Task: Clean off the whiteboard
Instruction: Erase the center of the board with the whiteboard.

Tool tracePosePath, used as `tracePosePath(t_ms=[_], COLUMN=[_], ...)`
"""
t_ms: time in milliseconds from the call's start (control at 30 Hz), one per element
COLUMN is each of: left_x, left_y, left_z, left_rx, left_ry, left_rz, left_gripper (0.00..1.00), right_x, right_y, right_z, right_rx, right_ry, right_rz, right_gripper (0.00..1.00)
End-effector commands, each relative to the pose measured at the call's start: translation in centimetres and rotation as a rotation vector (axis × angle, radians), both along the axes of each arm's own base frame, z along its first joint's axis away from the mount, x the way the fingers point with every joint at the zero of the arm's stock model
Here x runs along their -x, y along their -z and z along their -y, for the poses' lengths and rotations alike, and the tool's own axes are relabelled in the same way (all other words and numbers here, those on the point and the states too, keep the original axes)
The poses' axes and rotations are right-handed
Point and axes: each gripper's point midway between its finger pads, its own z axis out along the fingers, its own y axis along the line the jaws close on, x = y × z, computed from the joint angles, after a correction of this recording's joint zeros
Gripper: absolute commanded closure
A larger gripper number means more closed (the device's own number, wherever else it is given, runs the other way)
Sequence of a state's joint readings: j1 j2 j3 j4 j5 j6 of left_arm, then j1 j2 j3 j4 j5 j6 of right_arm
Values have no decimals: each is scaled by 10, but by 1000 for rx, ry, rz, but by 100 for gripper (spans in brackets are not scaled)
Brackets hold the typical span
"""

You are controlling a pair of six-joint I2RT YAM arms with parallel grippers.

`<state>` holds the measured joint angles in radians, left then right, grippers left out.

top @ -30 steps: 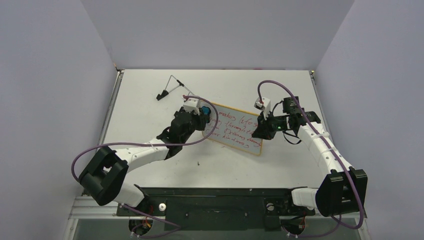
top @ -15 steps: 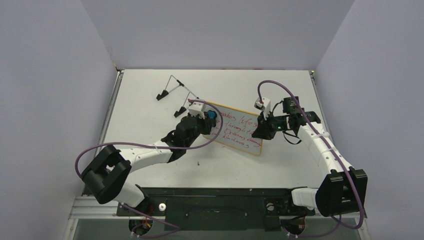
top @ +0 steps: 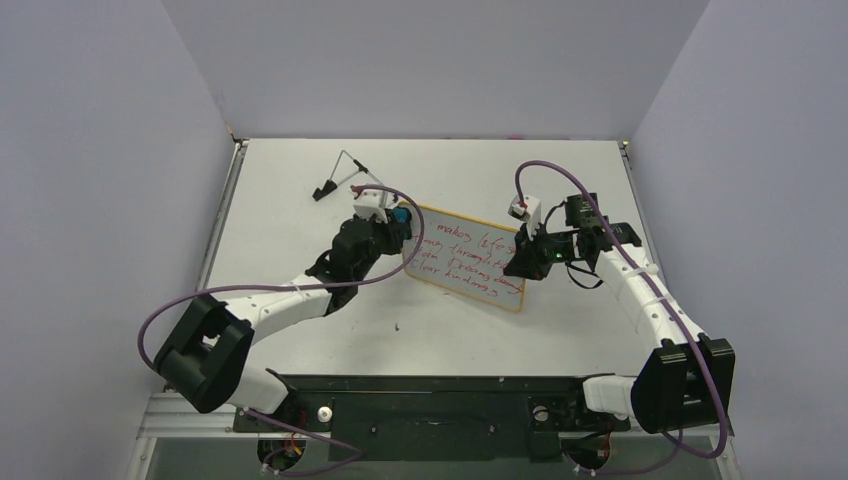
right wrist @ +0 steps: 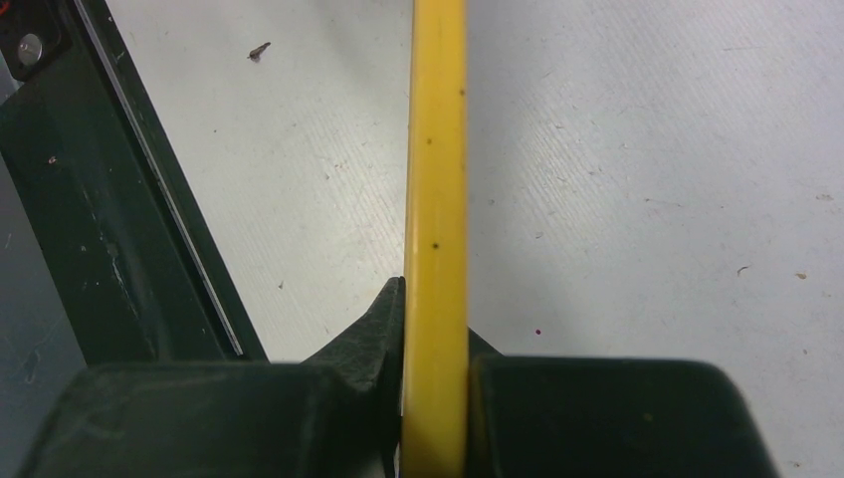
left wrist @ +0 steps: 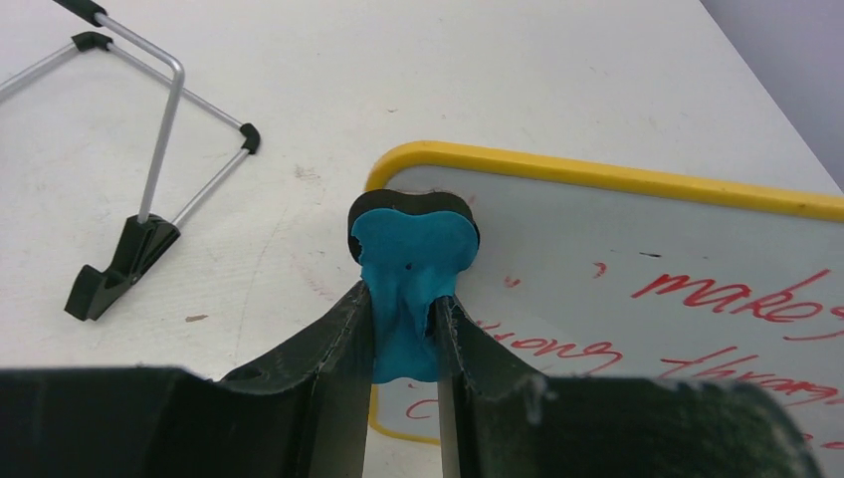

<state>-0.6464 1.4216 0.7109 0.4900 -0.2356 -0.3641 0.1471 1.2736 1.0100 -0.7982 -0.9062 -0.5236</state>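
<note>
The whiteboard [top: 462, 258] is near the middle of the table [top: 300, 330], white with a yellow rim and lines of red handwriting. The right gripper [top: 519, 260] is clamped on its right rim, and the left gripper [top: 398, 226] pinches a blue eraser [top: 402, 216] that touches the far left corner, just inside the rim. A wire stand [top: 340, 175] lies apart at the far left, and table surface shows along the near and far edges.

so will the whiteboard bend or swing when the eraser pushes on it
Probably stiff: the whiteboard shows a straight rim past the right gripper. Clamped at one edge only, it may pivot when the eraser pushes.
</note>
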Motion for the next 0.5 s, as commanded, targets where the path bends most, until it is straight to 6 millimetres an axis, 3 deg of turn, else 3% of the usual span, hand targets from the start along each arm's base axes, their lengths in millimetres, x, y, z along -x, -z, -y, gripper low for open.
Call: tracePosePath(t_ms=[0,200,333,467], left_x=[13,31,33,20], left_y=[-24,-4,9,14], left_z=[33,57,52,33], left_rx=[68,48,42,26], left_ry=[95,146,121,61], left_rz=[68,35,4,-2], left_gripper=[100,100,100,100], right_x=[24,24,24,25], right_y=[5,5,4,4], right_z=[-3,-4,-4,-4], right_rx=[23,22,20,19], right_ry=[-66,-66,-66,-69], right_rz=[-71,-69,-69,-69], right_gripper=[100,100,100,100])
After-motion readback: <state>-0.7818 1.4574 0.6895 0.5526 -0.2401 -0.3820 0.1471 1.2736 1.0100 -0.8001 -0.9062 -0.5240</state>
